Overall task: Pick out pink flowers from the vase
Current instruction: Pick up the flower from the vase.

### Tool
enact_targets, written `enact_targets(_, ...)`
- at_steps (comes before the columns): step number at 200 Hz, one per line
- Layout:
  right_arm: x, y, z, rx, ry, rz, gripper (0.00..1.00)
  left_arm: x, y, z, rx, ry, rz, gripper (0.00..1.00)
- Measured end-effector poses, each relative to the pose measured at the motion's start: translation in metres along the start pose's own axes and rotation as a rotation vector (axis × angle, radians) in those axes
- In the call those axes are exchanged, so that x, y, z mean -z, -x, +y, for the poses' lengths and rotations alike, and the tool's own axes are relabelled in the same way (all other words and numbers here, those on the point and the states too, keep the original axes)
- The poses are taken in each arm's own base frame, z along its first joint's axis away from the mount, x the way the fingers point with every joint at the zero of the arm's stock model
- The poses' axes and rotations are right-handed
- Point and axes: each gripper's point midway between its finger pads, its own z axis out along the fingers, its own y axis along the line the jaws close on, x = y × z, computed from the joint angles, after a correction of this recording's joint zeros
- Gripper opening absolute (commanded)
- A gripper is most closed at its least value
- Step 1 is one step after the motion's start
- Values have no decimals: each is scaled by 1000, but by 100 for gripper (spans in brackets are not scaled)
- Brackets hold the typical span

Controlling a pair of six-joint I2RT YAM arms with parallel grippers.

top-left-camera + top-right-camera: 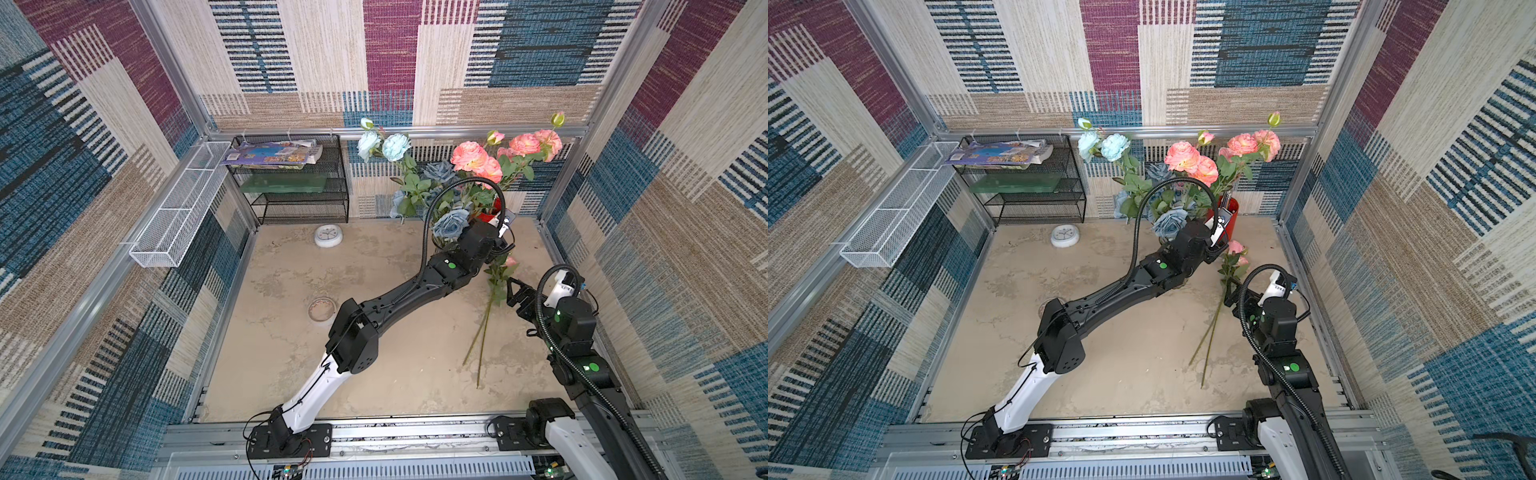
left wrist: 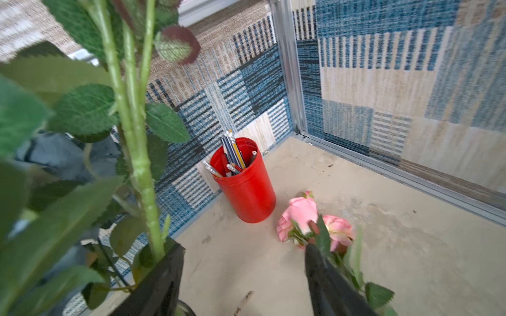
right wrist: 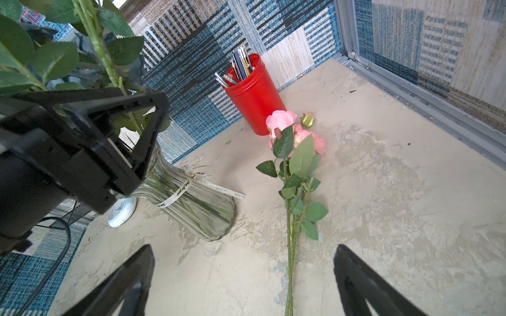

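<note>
Only unreadable cursive script marks the pale band (image 3: 177,194) on the vase (image 3: 204,216)

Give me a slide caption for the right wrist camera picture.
Open right gripper poised over pink flowers lying on the table near the clear vase and red cup.

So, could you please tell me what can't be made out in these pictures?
Vase: in both top views, mostly hidden behind the left arm and leaves.
Left gripper touching the green stem or not: left wrist view, its own finger covers the spot.
Clock face: in both top views, too small to read.
Ribbon lettering: right wrist view, blurred.
</note>
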Motion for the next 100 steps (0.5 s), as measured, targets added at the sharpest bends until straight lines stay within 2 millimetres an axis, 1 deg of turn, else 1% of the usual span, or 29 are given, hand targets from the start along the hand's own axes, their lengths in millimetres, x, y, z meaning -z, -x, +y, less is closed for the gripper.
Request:
enact_targets(50,-3,-3,-2,13,-8,4,96,-2,19,17,-51,163,-78,65)
enact_targets(73,-5,-6,-3,14,-12,9,96,-7,23,21,-60,208,-101,65)
enact_targets(100,-6,-6,-3,17,-12,9,96,-16,22,28,-62,256,-113,65)
